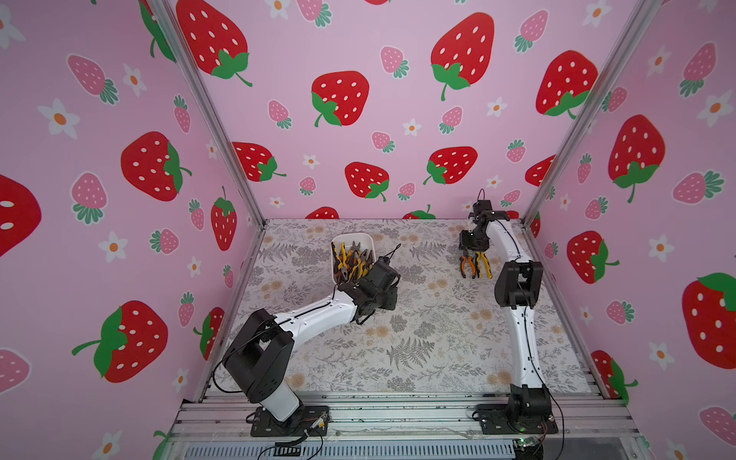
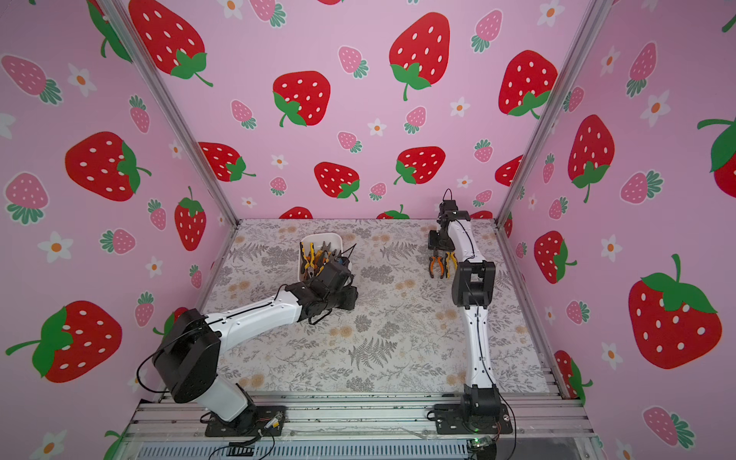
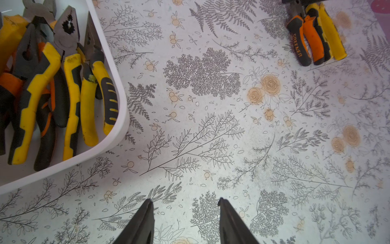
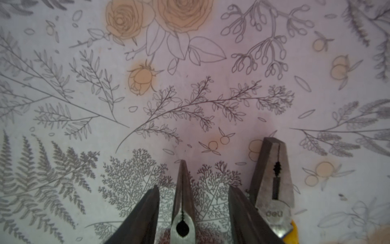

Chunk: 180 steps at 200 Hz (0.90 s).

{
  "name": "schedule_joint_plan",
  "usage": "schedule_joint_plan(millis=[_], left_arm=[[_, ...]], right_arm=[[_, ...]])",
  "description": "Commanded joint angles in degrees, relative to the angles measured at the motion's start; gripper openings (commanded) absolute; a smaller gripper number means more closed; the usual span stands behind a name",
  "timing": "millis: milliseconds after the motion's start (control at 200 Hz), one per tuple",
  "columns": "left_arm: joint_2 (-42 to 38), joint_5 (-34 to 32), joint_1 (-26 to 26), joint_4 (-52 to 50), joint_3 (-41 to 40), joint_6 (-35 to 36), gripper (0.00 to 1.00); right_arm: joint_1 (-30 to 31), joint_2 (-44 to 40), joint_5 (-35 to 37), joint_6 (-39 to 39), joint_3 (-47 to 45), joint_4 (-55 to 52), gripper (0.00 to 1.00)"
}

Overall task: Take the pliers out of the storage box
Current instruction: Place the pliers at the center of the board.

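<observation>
Back left on the table (image 1: 438, 338), most pliers (image 1: 352, 263) are piled in the storage box (image 1: 358, 238), two loose pairs (image 1: 476, 266) laid off to the right — right gripper (image 4: 193, 187) parted around one's nose, nothing pinched, left gripper (image 3: 184, 200) held open, empty, beside the box.

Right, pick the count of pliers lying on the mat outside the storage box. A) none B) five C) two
C: the orange-and-black pliers and the yellow-handled pliers lie side by side on the floral mat, well apart from the white storage box, which holds all the others.
</observation>
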Motion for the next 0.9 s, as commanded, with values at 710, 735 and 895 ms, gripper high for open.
schedule_joint_plan(millis=[710, 735, 895], left_arm=[[-10.6, 0.0, 11.2, -15.0, 1.2, 2.0, 0.51], [-10.2, 0.6, 12.4, -16.2, 1.9, 2.4, 0.51], [-8.7, 6.2, 20.0, -19.1, 4.8, 4.3, 0.51]], right_arm=[[13.3, -51.5, -5.1, 10.8, -56.8, 16.7, 0.61], [14.4, -54.3, -5.0, 11.7, -60.8, 18.0, 0.60], [22.8, -66.1, -3.1, 14.3, -76.7, 20.0, 0.60]])
